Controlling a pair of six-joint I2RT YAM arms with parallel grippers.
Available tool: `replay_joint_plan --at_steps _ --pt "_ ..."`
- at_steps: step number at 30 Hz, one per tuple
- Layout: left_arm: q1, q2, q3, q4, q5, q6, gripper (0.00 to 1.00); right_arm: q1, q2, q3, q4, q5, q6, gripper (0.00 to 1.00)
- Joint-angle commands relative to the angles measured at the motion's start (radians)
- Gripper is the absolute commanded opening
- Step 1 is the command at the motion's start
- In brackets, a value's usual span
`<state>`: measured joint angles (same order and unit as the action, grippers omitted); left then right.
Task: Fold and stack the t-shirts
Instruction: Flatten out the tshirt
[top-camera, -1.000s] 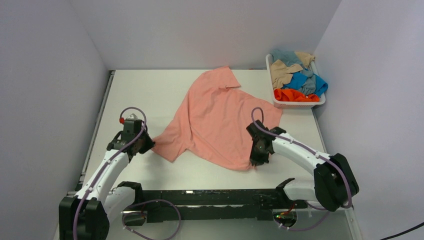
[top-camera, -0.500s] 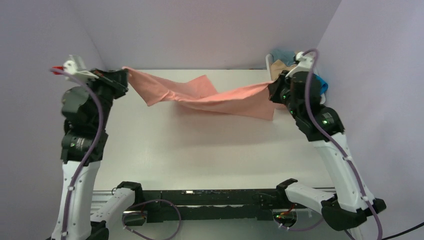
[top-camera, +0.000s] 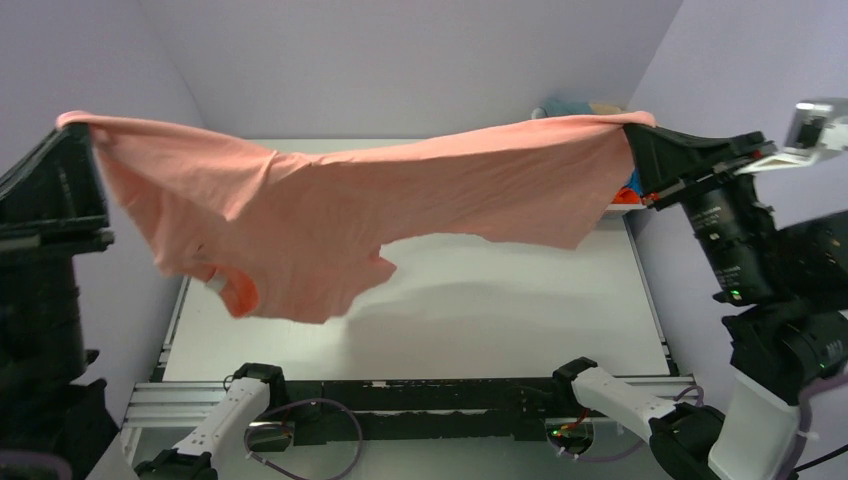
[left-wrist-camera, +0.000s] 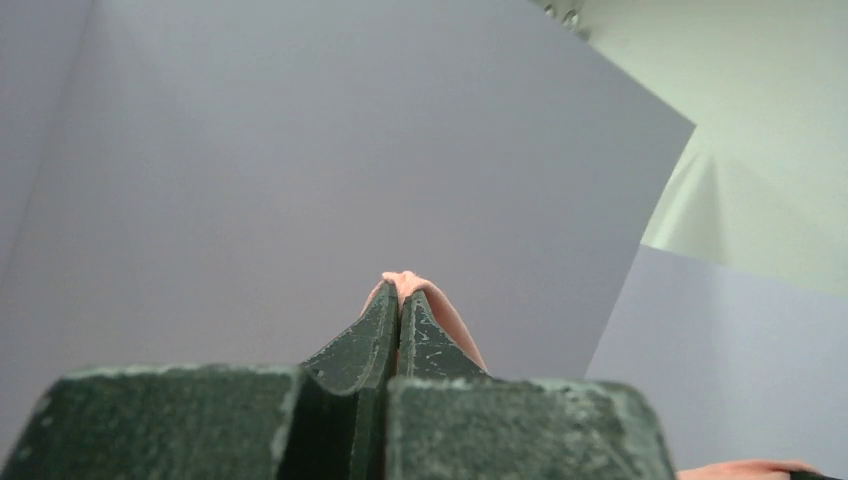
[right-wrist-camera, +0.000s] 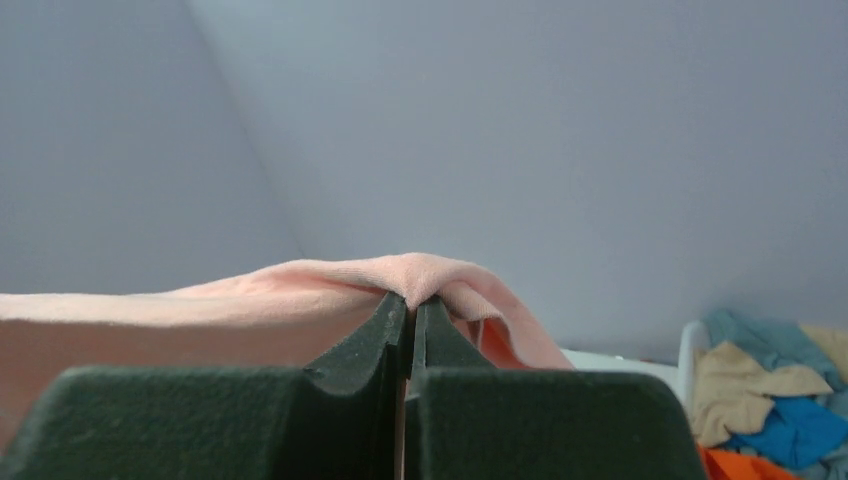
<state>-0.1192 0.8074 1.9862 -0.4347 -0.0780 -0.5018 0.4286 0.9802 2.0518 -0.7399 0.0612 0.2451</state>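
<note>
Salmon shirt (top-camera: 330, 215) hoisted higher — wrist views: left gripper (left-wrist-camera: 400, 303), right gripper (right-wrist-camera: 410, 303) pinching.

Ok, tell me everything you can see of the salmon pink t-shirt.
The salmon pink soft cloth t-shirt is stretched in the air, its top edge pinched at one end in the shut left gripper and at the other in the shut right gripper. The cloth sags between them, hanging lower and in wrinkled folds on the left, where a small white label shows. It appears clear of the white table; only the grippers touch it.
</note>
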Motion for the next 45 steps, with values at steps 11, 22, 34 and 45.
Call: replay_joint_plan --at_steps 11,22,34,45 --pt "0.0 0.147 -0.087 0.037 -0.069 0.113 0.0 0.0 0.066 -0.197 0.143 0.195 -0.074 0.0" --pt "0.013 0.608 -0.507 0.272 -0.192 0.233 0.0 -0.118 0.365 -0.715 0.474 0.225 0.045 0.0" --pt "0.084 1.427 -0.053 0.218 -0.01 0.253 0.0 -0.231 1.167 -0.371 0.545 -0.055 0.103 0.0" --pt "0.118 1.479 0.026 0.154 0.069 0.156 0.0 -0.242 1.253 -0.207 0.468 -0.103 0.071 0.0"
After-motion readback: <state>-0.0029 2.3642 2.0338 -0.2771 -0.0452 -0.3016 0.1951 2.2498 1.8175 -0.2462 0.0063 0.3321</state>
